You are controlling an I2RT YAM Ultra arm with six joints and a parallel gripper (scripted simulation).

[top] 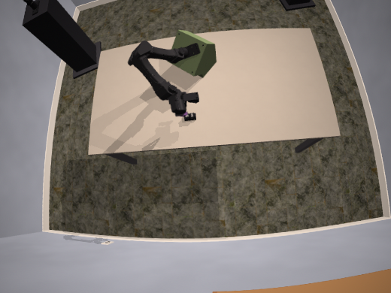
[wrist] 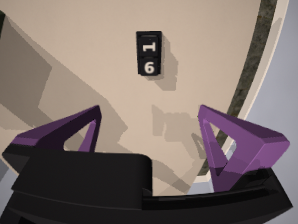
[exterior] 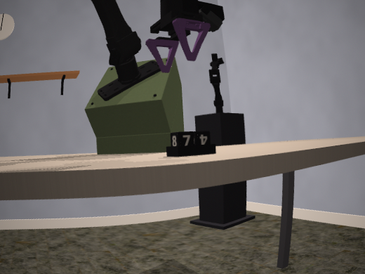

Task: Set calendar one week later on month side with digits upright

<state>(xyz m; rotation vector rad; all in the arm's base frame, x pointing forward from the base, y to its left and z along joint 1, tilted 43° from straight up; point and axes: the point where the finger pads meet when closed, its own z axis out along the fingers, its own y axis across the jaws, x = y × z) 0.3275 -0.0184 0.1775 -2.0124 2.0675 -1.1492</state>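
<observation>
The calendar (exterior: 190, 144) sits flat on the desk (exterior: 246, 154), a bit in from the front edge and in front of the green base block (exterior: 140, 116). It's a low black tray (exterior: 191, 150) with two black cubes side by side in it. From the exterior view the left cube (exterior: 182, 140) shows an 8 and a 7, and the right cube (exterior: 203, 138) shows a 4. From the wrist camera the tops read 1 and 6, the 1 turned sideways in that view. Can't make out any month name from here.

The pincer (exterior: 178, 43) hangs well above the calendar, with its purple triangular fingers spread all the way and nothing between them. In the top view it's just beside the tray.

Behind the desk there's a black pedestal (exterior: 221, 128) with a small robot arm on top, and a wooden shelf (exterior: 38, 76) on the wall off to the left.
</observation>
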